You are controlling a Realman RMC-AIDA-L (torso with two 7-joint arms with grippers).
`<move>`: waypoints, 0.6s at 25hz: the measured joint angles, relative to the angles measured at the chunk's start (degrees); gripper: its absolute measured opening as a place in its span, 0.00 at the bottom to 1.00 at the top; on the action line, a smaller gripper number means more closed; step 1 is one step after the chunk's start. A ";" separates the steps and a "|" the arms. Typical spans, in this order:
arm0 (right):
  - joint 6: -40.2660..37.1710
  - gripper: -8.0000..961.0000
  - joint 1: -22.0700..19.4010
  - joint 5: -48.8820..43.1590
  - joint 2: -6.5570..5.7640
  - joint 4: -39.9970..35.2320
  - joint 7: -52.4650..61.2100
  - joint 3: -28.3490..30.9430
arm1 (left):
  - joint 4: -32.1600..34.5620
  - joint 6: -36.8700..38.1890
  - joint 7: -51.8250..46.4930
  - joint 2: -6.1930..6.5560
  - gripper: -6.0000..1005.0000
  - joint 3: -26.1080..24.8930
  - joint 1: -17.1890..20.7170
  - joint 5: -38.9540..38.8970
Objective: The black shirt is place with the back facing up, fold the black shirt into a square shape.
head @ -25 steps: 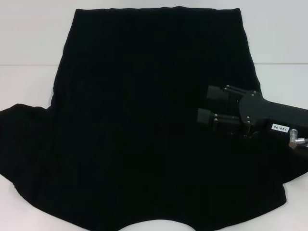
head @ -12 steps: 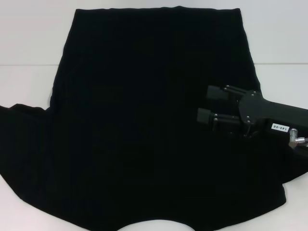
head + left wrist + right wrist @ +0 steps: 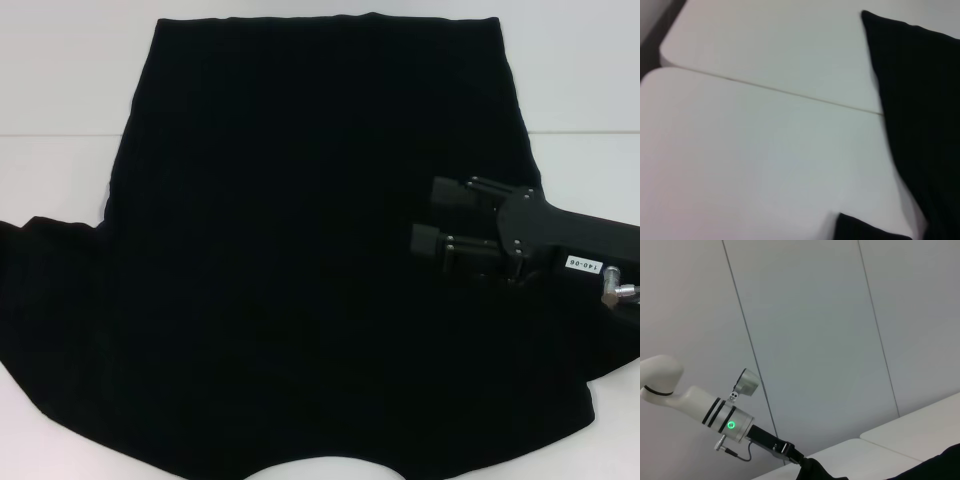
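Note:
The black shirt (image 3: 300,250) lies spread flat on the white table (image 3: 60,100), hem at the far side, curved neckline at the near edge. My right gripper (image 3: 425,215) is over the shirt's right side, fingers pointing left, jaws apart and empty. My left gripper is out of the head view. The right wrist view shows it far off (image 3: 792,456), its tip buried in a raised bit of black fabric (image 3: 815,471). The left wrist view shows the shirt's edge (image 3: 920,115) and a black tip of cloth (image 3: 860,231) over the white table.
The table has a seam (image 3: 50,135) running across it, also seen in the left wrist view (image 3: 790,95). A grey panelled wall (image 3: 815,340) stands behind. The shirt's left sleeve (image 3: 40,290) reaches the picture's left edge.
The left sleeve's outline has shifted slightly at the head view's left edge. The right gripper has stayed where it was.

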 joint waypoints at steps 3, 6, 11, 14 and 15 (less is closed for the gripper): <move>0.02 0.85 0.25 0.00 -0.03 0.00 0.07 0.00 | 0.28 2.44 -0.03 0.15 0.07 0.05 -0.45 -0.03; 0.02 0.84 0.31 0.00 -0.03 0.00 0.09 0.00 | 0.42 4.62 0.09 0.26 0.08 0.07 -1.27 -0.11; 0.03 0.84 0.35 0.00 -0.02 0.00 0.09 0.00 | 0.44 8.55 2.45 0.28 0.08 0.17 -3.42 -1.43; 0.03 0.84 0.18 0.00 -0.02 0.00 0.09 0.00 | 0.39 10.46 3.94 0.26 0.09 0.19 -4.04 -2.05; 0.03 0.84 0.09 0.00 -0.02 0.00 0.09 0.00 | 0.40 11.84 4.84 0.19 0.09 0.19 -4.36 -2.35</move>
